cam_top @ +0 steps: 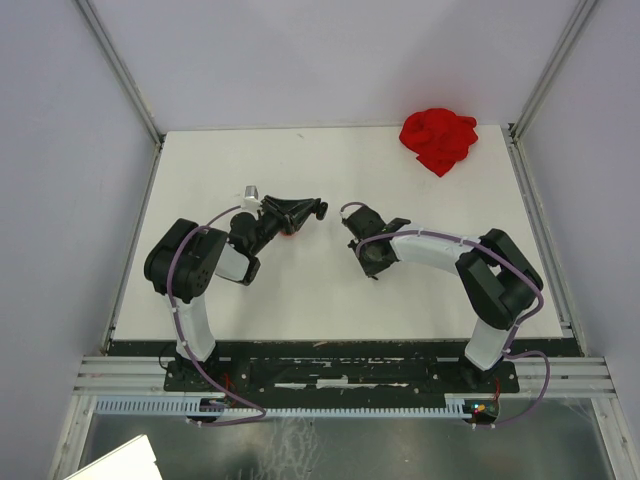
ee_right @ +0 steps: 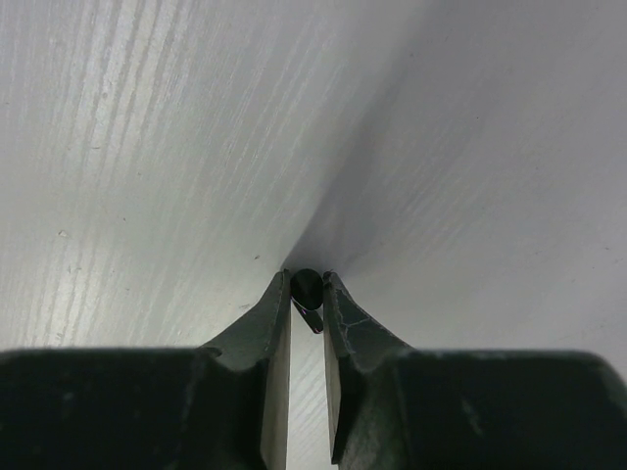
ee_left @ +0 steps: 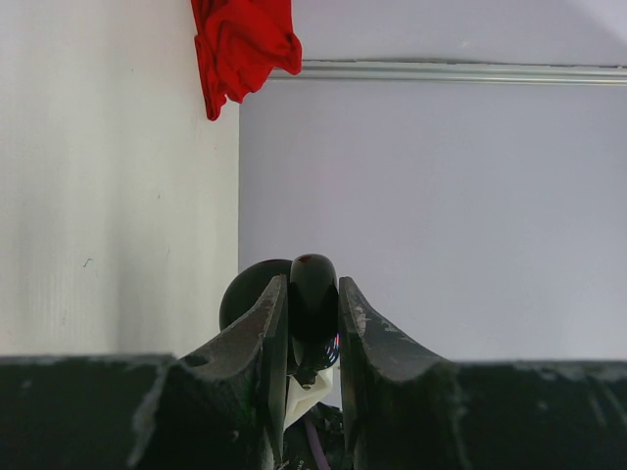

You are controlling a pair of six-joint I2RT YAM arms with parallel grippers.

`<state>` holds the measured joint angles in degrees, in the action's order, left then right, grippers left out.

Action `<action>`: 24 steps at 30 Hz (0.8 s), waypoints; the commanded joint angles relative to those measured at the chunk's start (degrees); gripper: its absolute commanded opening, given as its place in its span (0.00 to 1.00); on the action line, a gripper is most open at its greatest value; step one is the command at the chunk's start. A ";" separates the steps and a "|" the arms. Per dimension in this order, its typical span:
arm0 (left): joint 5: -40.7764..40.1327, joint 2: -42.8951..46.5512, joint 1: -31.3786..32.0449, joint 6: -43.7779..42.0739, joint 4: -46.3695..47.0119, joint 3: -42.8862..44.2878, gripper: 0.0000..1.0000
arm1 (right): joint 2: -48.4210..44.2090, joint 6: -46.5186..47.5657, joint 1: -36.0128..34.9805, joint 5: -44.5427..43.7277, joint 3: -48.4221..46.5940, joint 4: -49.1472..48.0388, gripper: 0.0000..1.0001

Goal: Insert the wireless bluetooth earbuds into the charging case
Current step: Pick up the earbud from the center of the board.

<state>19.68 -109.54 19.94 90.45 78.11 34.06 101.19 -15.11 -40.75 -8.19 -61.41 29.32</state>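
My left gripper (ee_left: 313,294) is shut on a glossy black rounded charging case (ee_left: 313,279), held off the table. A second round black part (ee_left: 247,291) of it shows behind the left finger. In the top view the left gripper (cam_top: 312,210) points right, towards the right gripper (cam_top: 362,232). My right gripper (ee_right: 307,291) is shut on a tiny black earbud (ee_right: 306,285), with its fingertips close above the white table (ee_right: 147,147). The earbud is too small to make out in the top view. Other earbuds are out of view.
A crumpled red cloth (cam_top: 438,138) lies at the table's back right and also shows in the left wrist view (ee_left: 240,44). A small patch of red (cam_top: 290,232) shows under the left gripper. Grey walls and metal rails border the table.
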 commanded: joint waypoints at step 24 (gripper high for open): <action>3.81 0.82 -0.08 3.26 4.23 1.88 0.03 | -17.77 2.58 4.85 5.73 -0.35 -40.98 0.05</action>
<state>21.26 -109.54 19.94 90.72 78.13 34.13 86.28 -14.37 -36.29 -4.97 -64.69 5.30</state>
